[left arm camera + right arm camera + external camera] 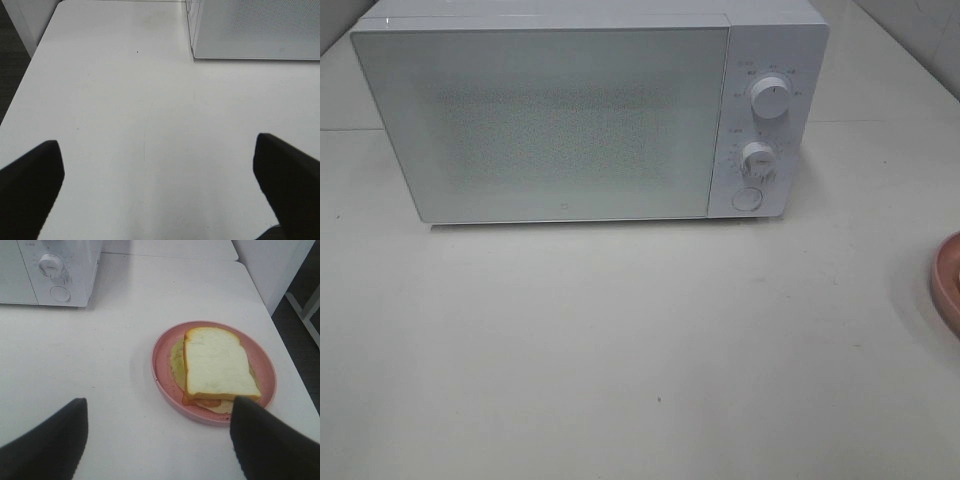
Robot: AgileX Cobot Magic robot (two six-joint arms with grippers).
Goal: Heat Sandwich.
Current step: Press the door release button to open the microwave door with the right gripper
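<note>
The white microwave [570,115] stands at the back of the table with its door shut; its two knobs and round button [748,199] are on the right. The sandwich [216,364], pale bread with tan crust and a greenish layer, lies on a round pink plate [162,356] in the right wrist view. Only the plate's edge [950,282] shows at the far right of the high view. My right gripper [159,440] is open, just short of the plate. My left gripper [157,185] is open over bare table, left of the microwave's corner [250,30]. Neither arm shows in the high view.
The white table [620,350] spreads in front of the microwave. Its left edge [25,75] and right edge [285,345] drop off to a dark floor. A white wall panel [270,265] stands beyond the right edge.
</note>
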